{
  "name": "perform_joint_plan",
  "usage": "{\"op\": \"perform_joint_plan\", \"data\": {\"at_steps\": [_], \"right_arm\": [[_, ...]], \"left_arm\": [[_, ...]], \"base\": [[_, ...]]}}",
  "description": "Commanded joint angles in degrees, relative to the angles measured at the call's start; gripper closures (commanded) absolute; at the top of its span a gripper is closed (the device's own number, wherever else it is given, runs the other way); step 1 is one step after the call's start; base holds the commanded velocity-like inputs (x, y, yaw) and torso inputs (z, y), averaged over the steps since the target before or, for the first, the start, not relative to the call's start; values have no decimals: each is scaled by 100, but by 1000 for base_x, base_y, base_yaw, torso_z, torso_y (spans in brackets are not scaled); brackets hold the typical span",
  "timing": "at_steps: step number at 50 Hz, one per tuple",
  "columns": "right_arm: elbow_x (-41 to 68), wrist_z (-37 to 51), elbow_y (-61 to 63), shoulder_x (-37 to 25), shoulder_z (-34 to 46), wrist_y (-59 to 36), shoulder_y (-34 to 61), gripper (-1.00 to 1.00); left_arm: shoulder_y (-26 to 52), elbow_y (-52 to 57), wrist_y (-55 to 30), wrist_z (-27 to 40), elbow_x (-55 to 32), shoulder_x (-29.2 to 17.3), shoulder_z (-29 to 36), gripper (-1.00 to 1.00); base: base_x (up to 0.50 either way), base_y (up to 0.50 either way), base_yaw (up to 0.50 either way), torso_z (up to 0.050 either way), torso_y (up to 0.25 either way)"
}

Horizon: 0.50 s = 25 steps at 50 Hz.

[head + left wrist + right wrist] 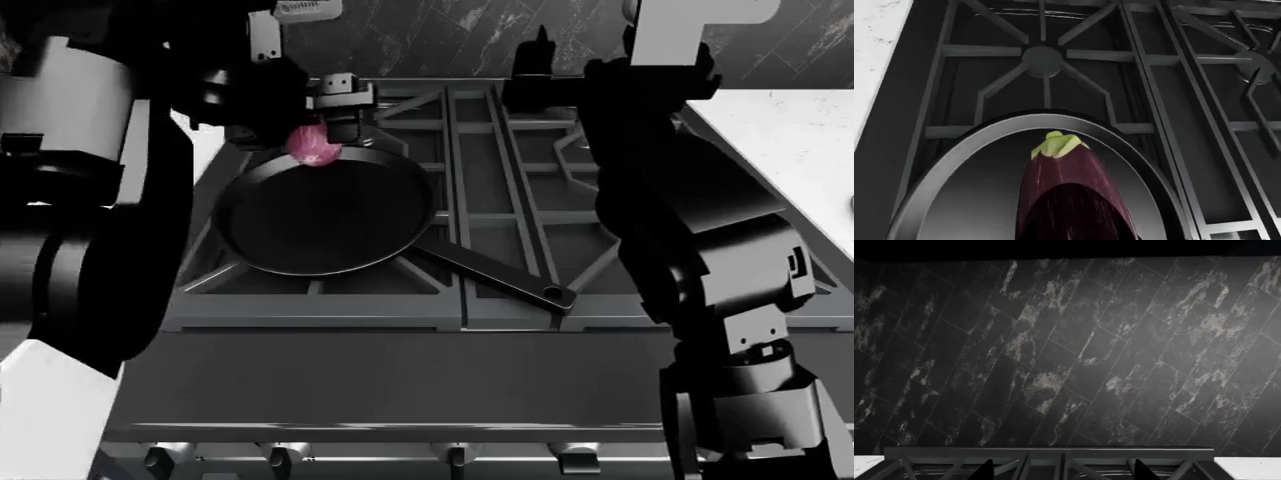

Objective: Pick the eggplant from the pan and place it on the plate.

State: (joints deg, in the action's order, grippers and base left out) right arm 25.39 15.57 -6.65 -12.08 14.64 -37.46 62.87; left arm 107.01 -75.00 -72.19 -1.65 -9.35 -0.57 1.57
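Head view: we record the pan [324,215] resting on the left burner grate of the stove [534,290], its long handle [494,272] angled toward the front right. The eggplant [315,146] sits at the pan's far rim, directly under the left pincer [328,122]; that pincer is clenched on it. In the left wrist view the eggplant [1071,195] appears close up, green cap outward, over the pan rim [954,155]. The right pincer [1062,471] faces the dark tiled wall [1067,350], fingertips spread apart, grasping nothing.
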Motion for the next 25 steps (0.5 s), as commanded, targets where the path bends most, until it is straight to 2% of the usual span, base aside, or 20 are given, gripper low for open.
{"op": "perform_joint_plan", "data": {"at_steps": [1,11,14,17,25], "right_arm": [[111,17,-11,27,-59,-27,16,-100],[502,-13,-130,136,-298,-279,19,-100],[585,-28,-193,152,-355,-309,4,-100],[611,-37,-207,151,-361,-308,-11,-100],[666,-8,-156,136,-370,-349,-2,-100]], "left_arm": [[281,4,548,-108,601,-97,-956,100],[137,7,973,-292,529,-218,-1415,100],[-143,8,1187,-390,202,-357,-1983,100],[-257,10,1278,-492,105,-406,-2266,100],[-308,10,1377,-613,200,-406,-2533,100]], "base": [[0,0,0,0,0],[0,0,0,0,0],[0,0,0,0,0],[0,0,0,0,0],[0,0,0,0,0]]}}
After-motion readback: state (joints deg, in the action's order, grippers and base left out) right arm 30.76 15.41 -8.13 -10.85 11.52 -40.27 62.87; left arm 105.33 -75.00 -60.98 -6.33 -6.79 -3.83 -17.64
